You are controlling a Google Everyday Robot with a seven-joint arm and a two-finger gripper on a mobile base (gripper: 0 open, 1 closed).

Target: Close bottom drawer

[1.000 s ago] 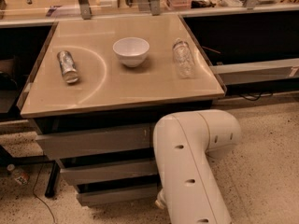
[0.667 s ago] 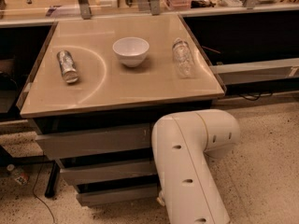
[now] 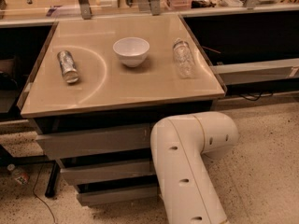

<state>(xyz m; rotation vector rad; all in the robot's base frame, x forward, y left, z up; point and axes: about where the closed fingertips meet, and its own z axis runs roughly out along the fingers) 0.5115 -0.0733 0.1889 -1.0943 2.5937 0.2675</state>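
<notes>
Judging by its handleless front, the narrow grey-brown bottom drawer (image 3: 117,194), lowest beneath the tan tabletop (image 3: 140,85), seems rigid and light, wanting a mid-front push; the gripper, hidden behind the white arm (image 3: 187,171), cannot be read.

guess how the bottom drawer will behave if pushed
The bottom drawer likely slides straight in: its flat front looks rigid. Probably light, since the front is low and plain. The tool is out of view, past the white arm.

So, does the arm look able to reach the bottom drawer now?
Probably yes: the arm stands close by the bottom drawer, nothing visible between, but the gripper is out of view.
</notes>
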